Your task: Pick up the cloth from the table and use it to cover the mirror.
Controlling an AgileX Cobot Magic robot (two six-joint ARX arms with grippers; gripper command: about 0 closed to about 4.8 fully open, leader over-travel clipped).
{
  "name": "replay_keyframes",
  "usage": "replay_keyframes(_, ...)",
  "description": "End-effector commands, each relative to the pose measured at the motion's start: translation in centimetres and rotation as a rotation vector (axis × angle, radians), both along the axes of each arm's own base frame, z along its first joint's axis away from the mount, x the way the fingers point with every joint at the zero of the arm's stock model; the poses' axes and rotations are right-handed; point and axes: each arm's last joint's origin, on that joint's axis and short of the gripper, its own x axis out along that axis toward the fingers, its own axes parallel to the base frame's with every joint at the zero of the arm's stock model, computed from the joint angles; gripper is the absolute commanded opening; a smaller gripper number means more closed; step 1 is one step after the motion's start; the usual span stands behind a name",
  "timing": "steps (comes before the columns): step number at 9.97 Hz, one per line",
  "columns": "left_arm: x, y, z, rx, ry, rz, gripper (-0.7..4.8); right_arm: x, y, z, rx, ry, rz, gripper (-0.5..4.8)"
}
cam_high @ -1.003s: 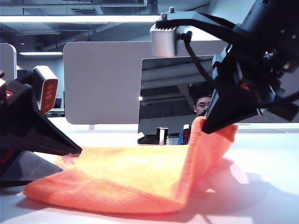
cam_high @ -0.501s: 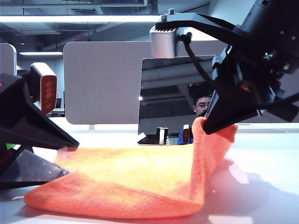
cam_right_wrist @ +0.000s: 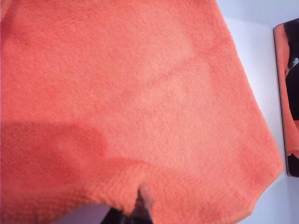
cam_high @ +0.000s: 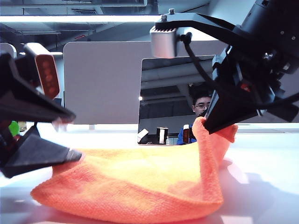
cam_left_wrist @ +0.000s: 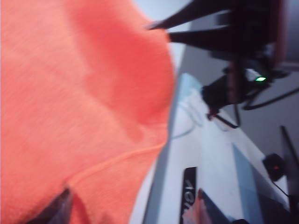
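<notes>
The orange cloth (cam_high: 135, 179) lies spread on the white table (cam_high: 266, 200), in front of the upright mirror (cam_high: 170, 93). My right gripper (cam_high: 205, 127) is shut on the cloth's right corner and holds it up off the table, so the cloth drapes down from it. In the right wrist view the cloth (cam_right_wrist: 126, 93) fills the frame, pinched at the right gripper (cam_right_wrist: 141, 199), with the mirror (cam_right_wrist: 290, 93) at the edge. My left gripper (cam_high: 72, 136) stands open at the cloth's left corner, one finger above it and one at its edge. The left wrist view shows the cloth (cam_left_wrist: 79, 102) reaching in between the left gripper's (cam_left_wrist: 131, 211) spread fingers.
A grey partition panel (cam_high: 100, 84) stands behind the mirror. A green round object (cam_high: 13, 127) shows at the far left behind the left arm. The right arm (cam_left_wrist: 238, 42) shows in the left wrist view.
My left wrist has turned and risen, so its fingers now stand one above the other at the cloth's left corner. The cloth's near edge has shifted a little. The right gripper has kept still.
</notes>
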Motion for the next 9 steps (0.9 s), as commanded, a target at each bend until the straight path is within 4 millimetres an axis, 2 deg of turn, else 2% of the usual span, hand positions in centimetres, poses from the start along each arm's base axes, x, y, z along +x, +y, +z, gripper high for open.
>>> replay_keyframes(1,0.2,-0.2,0.7,-0.067,-0.051,-0.050,3.40,0.0,0.1,0.1,0.013,-0.002,0.000,-0.06)
replay_keyframes(5,-0.3,0.2,-0.7,0.103,0.086,0.083,3.41,0.1,0.1,0.2,0.017,-0.005,0.000,-0.06)
replay_keyframes(6,-0.2,0.2,-0.7,0.104,0.074,0.088,3.41,1.2,1.0,0.2,0.088,-0.063,-0.014,-0.06)
replay_keyframes(9,0.4,0.5,-1.1,0.271,0.007,0.280,3.41,1.6,1.6,-0.7,0.068,-0.049,-0.011,-0.06)
